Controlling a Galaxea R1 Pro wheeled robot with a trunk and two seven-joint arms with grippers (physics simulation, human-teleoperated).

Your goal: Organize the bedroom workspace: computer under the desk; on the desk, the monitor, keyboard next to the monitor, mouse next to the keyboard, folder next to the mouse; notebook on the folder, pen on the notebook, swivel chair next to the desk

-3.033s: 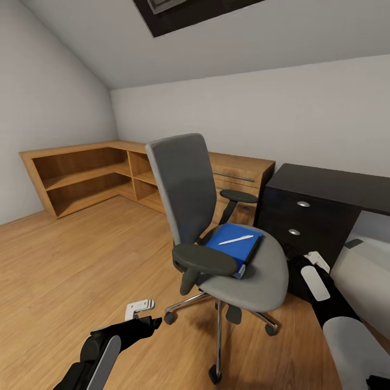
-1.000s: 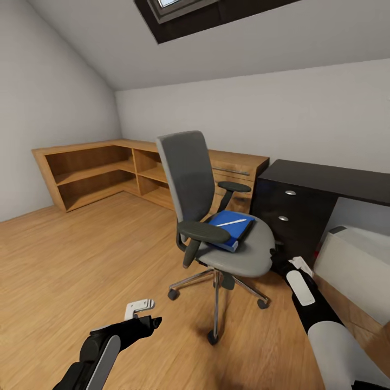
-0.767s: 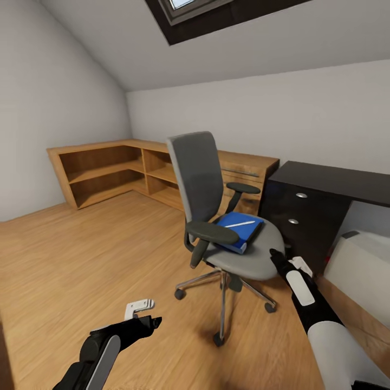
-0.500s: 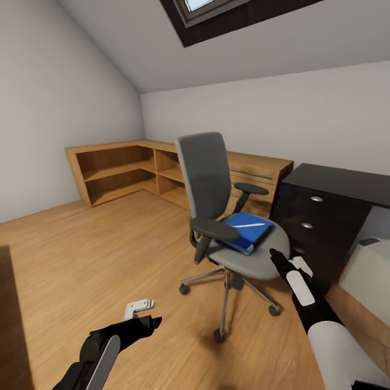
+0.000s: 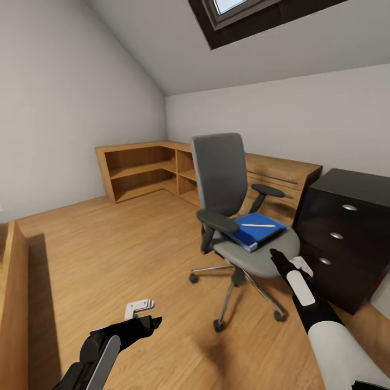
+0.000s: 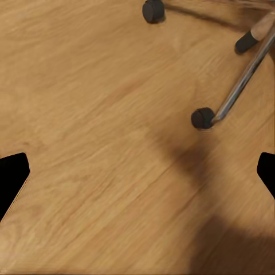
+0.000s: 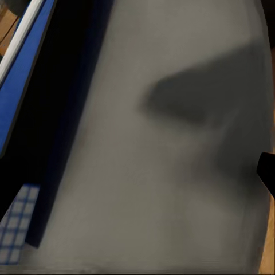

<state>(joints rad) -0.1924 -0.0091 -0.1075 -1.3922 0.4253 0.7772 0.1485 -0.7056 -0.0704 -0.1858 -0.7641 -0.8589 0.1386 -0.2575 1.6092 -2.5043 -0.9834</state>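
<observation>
- Leftmost, a low wooden panel (image 5: pixel 13 303) stands at the head view's edge on the plank floor (image 5: pixel 108 254).
- Next, the left gripper (image 5: pixel 142 311) hangs low over bare floor, well apart from the chair; its 2 dark fingertips (image 6: pixel 12 177) sit at opposite edges of the left wrist view, spread wide and holding nothing.
- Behind, wooden corner shelves (image 5: pixel 141 168) line the grey walls.
- Centrally, the swivel chair (image 5: pixel 227 184) stands near the desk, carrying the blue folder (image 5: pixel 254 230) on its seat, with the pen (image 5: pixel 258 225) lying on top.
- Then the right gripper (image 5: pixel 281 262) reaches close over the seat's front edge; I cannot tell how far apart its fingers are.
- Rightmost, the black desk (image 5: pixel 346 227) shows 3 silver-knobbed drawers.
</observation>
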